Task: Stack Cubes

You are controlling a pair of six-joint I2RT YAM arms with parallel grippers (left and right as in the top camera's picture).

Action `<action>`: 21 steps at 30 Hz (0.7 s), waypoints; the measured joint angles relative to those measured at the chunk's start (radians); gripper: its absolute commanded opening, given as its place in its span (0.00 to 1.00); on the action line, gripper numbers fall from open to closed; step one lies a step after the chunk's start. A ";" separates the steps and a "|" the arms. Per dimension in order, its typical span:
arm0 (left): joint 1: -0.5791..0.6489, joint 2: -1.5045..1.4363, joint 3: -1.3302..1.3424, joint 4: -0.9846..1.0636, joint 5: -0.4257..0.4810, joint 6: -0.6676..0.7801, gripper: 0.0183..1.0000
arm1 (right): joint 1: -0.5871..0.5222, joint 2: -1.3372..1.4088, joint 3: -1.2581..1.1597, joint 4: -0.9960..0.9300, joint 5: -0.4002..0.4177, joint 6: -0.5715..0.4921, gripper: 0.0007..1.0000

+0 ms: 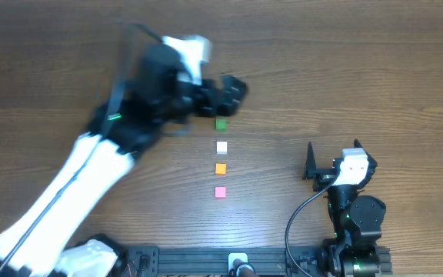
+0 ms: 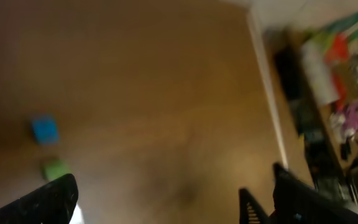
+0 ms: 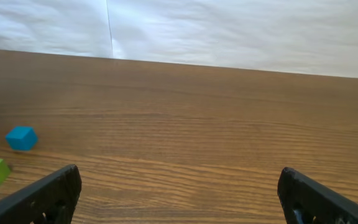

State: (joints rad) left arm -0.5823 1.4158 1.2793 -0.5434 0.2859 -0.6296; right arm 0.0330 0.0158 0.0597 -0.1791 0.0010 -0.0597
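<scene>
Left gripper (image 2: 166,208) hangs wide open near the blue cube (image 2: 44,129) and green cube (image 2: 55,169). Right gripper (image 3: 179,199) is open too, well apart. White cube (image 1: 221,148), orange cube (image 1: 221,168) and pink cube (image 1: 220,191) sit in the same row. They look light and hard; pinch two flat sides.

The wooden table (image 1: 375,69) carries five small cubes. All five lie in a straight row, each apart from the next. The green cube (image 1: 221,124) is nearest the left gripper (image 1: 223,98), then come the white cube (image 1: 221,148), the orange cube (image 1: 221,168) and the pink cube (image 1: 220,192), farthest from it. The blue cube (image 3: 22,138) lies near the green cube, farther from the right gripper (image 1: 333,154).
</scene>
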 measured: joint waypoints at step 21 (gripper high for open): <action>-0.242 0.340 0.002 -0.426 -0.077 -0.483 1.00 | 0.000 0.000 0.000 0.000 0.000 0.000 0.99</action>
State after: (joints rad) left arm -0.8242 1.7561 1.2808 -0.9695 0.2085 -1.1122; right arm 0.0330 0.0158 0.0597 -0.1795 0.0010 -0.0593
